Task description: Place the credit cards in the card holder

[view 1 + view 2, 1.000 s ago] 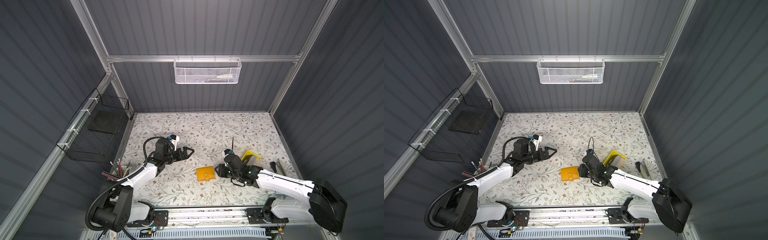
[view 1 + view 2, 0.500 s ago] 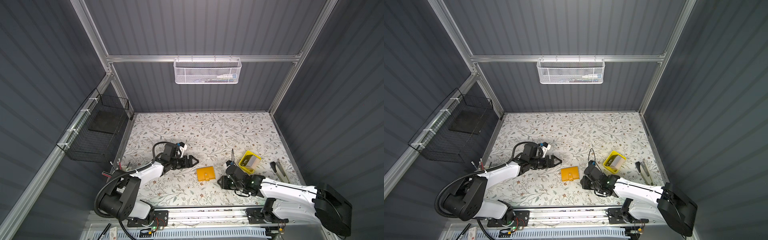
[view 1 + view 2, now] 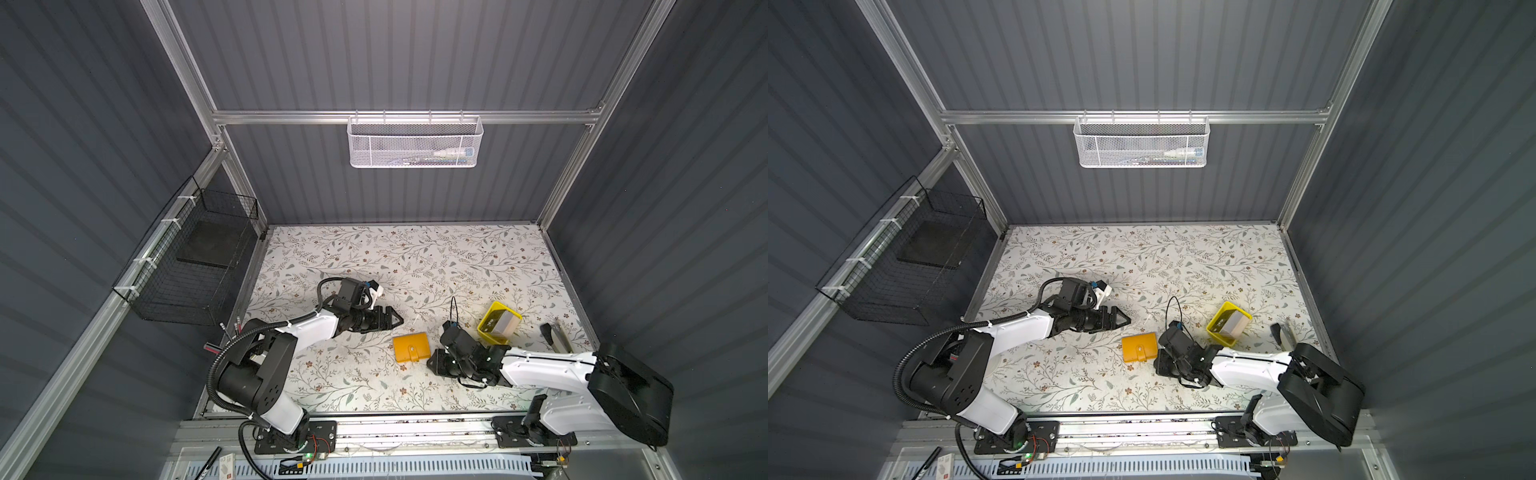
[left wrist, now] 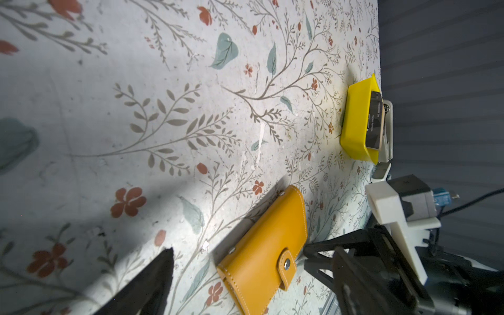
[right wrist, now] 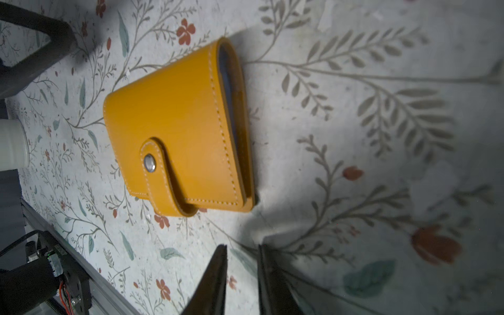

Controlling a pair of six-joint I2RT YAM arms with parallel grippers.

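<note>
Right gripper (image 3: 433, 365) drawn frontward, card holder (image 3: 410, 347) lying closed just beside

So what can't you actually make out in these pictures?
- Cards in the yellow tray: left wrist view shows them edge on behind the tray wall; no count possible.
- Card holder contents: snapped shut in every view.
- Left fingers: both cut off by the left wrist view's edge.
- White mesh basket contents: too small in both top views.
</note>
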